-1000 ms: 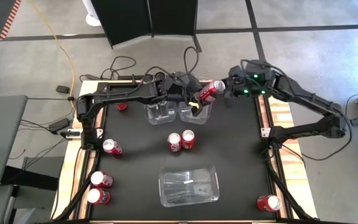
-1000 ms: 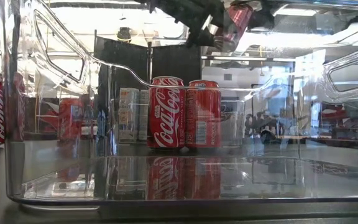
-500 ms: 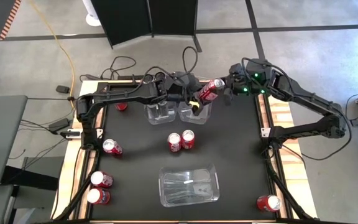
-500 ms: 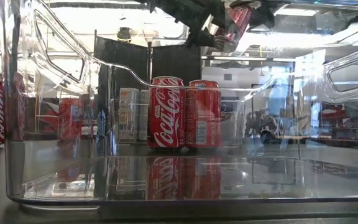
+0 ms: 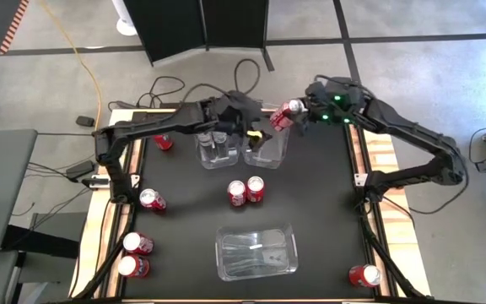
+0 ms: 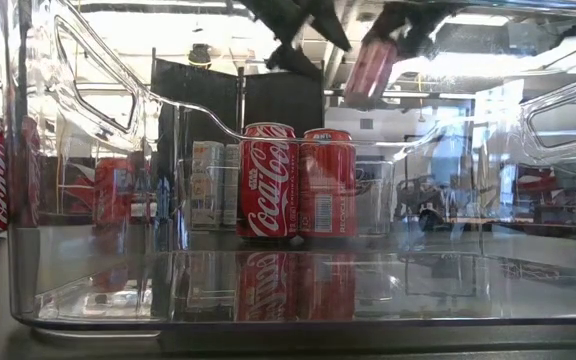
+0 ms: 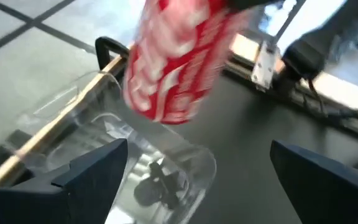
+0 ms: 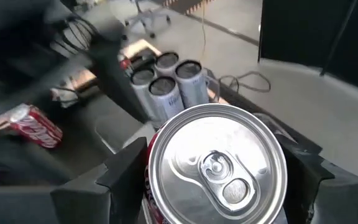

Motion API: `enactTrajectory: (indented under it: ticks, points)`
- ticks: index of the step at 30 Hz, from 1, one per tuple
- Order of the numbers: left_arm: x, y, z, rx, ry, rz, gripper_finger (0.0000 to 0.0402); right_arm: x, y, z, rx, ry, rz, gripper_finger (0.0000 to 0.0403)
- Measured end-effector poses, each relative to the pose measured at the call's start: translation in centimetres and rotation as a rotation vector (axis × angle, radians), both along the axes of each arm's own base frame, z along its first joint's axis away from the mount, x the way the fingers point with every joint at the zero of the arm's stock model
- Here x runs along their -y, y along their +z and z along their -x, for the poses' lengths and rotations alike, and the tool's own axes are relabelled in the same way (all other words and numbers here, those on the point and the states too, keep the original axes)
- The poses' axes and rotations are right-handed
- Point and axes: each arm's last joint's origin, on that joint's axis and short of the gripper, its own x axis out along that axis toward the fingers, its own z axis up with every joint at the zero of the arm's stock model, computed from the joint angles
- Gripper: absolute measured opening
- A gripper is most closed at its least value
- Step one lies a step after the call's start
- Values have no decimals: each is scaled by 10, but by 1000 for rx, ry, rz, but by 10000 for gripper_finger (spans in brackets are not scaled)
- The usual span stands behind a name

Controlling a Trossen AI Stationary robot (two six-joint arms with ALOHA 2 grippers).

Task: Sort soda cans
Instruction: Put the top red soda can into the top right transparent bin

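A red soda can (image 5: 283,116) hangs tilted in the air over the far clear bins, shut in my right gripper (image 5: 299,116); it also shows in the low view as the red can (image 6: 371,68). My left gripper (image 5: 256,133) stands open just left of it, touching nothing, and the red can (image 7: 179,62) shows beyond its spread fingers. The far left bin (image 5: 216,149) holds silver-grey cans (image 8: 166,81) standing upright. Two red cans (image 5: 246,192) stand mid-table, and more red ones lie near the table's edges. My right gripper (image 8: 216,180) pinches the red can between its two fingers (image 8: 126,180), one on each side of the body near the top end (image 8: 219,165), whose silver lid faces the wrist. The can is lifted clear and tilted, its base pointing down toward the far right bin (image 5: 266,150).
An empty clear bin (image 5: 256,251) sits near the table's near edge. Red cans lie by the left edge (image 5: 152,200), (image 5: 135,254), by the far left corner (image 5: 164,142) and at the near right corner (image 5: 364,275). Cables lie on the floor beyond the table.
My left gripper has let go of the red can and drawn back toward the table's left. The can is now in my right gripper, which has shifted a little toward the far edge, and the can has swung from lying slanted to hanging more upright.
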Motion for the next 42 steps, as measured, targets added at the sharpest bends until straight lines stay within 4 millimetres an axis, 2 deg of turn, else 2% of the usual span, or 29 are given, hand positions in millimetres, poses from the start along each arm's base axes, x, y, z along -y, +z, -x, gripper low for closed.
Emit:
enactTrajectory:
  ticks: [5, 10, 18, 25, 29, 34, 42]
  points:
    - [7, 26, 26, -40, -4, -52, 388, 22, -27, -29, -125, -76, 57, 278]
    - [15, 42, 54, -93, -24, -91, 388, 49, -55, -54, -148, -119, 52, 278]
    - [14, 32, 68, -249, 72, -166, 389, 87, -108, -77, -263, -150, 9, 278]
    - [6, 34, 68, -233, 171, -225, 389, 106, -147, -92, -335, -101, 15, 278]
    - [0, 35, 69, -230, 191, -226, 389, 111, -158, -96, -335, -105, 8, 278]
    - [-6, 33, 73, -251, 215, -211, 389, 121, -159, -95, -289, -93, 2, 279]
    - [-8, 33, 73, -238, 187, -186, 389, 132, -164, -91, -276, -94, -14, 334]
